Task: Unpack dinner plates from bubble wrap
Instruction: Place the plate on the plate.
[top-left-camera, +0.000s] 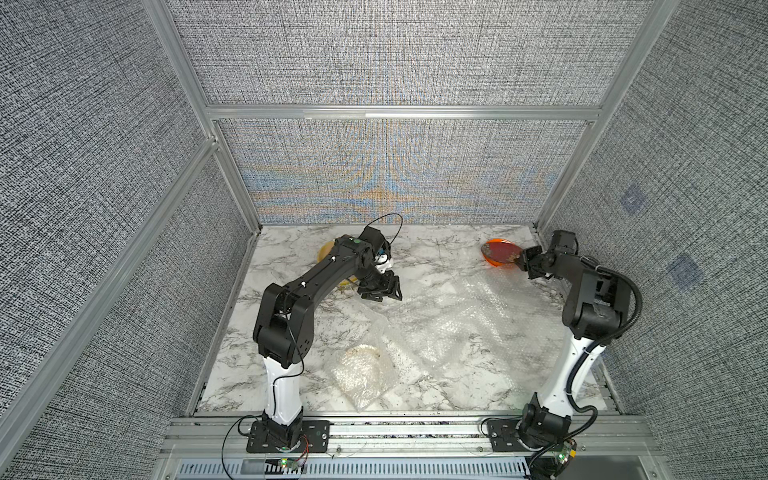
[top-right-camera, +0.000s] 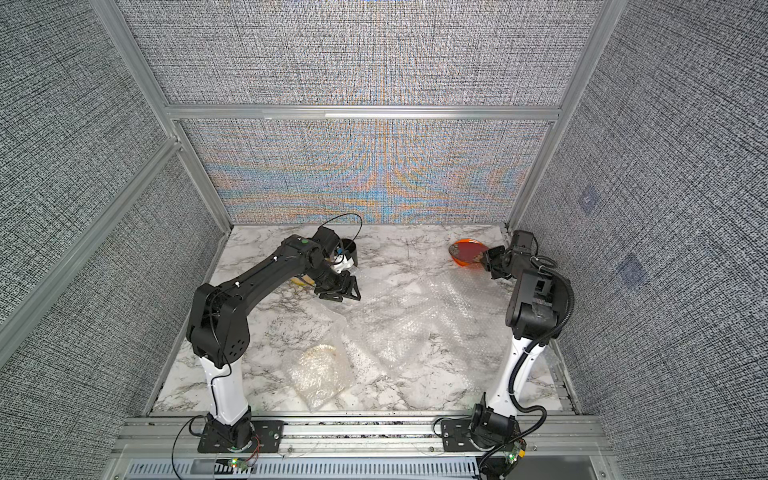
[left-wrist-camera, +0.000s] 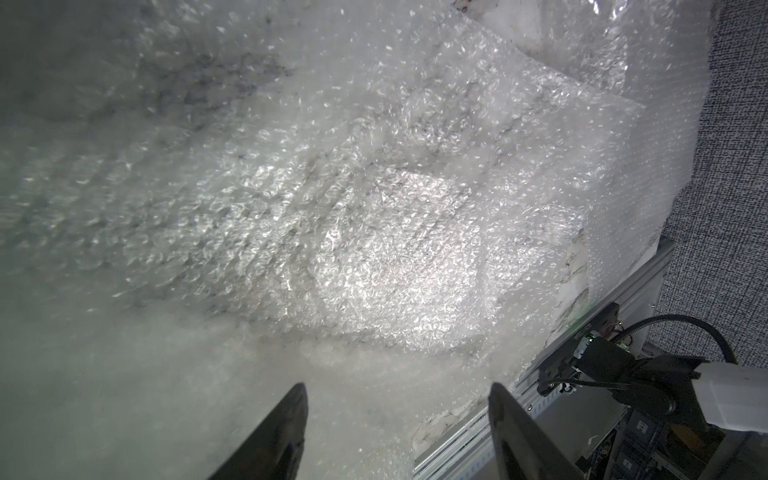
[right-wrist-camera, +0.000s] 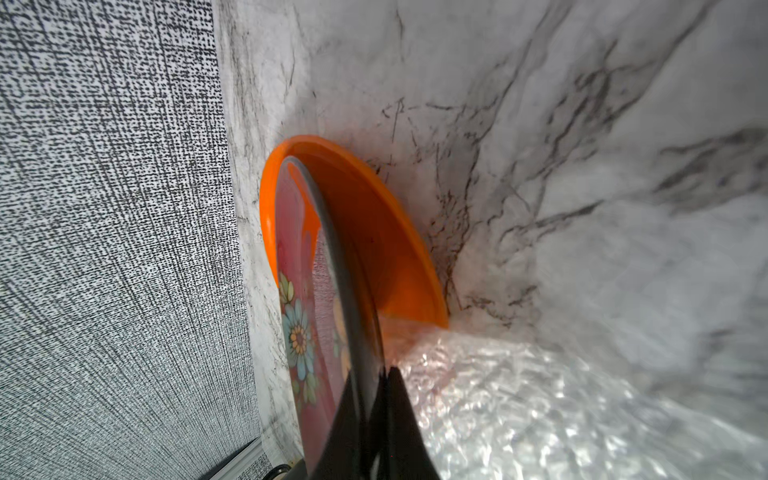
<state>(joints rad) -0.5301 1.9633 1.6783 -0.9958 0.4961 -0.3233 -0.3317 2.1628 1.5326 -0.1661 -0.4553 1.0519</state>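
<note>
My right gripper (top-left-camera: 524, 259) (right-wrist-camera: 380, 374) is shut on the near rim of the dark red dinner plate (top-left-camera: 500, 250) (right-wrist-camera: 296, 249), which has a flowered rim. It holds that plate tilted over the plain orange plate (top-left-camera: 498, 267) (right-wrist-camera: 374, 232) at the back right. A cream plate (top-left-camera: 361, 365) lies at the front centre, still covered by bubble wrap. More bubble wrap (top-left-camera: 457, 324) (left-wrist-camera: 374, 249) is spread over the middle and right of the table. My left gripper (top-left-camera: 384, 289) (left-wrist-camera: 397, 390) hangs open and empty over the sheet's far left edge.
A yellow plate sits at the back left, mostly hidden under my left arm. Grey fabric walls (top-left-camera: 395, 174) close in the marble table (top-left-camera: 436, 253) on three sides. An aluminium rail (top-left-camera: 415, 432) runs along the front edge.
</note>
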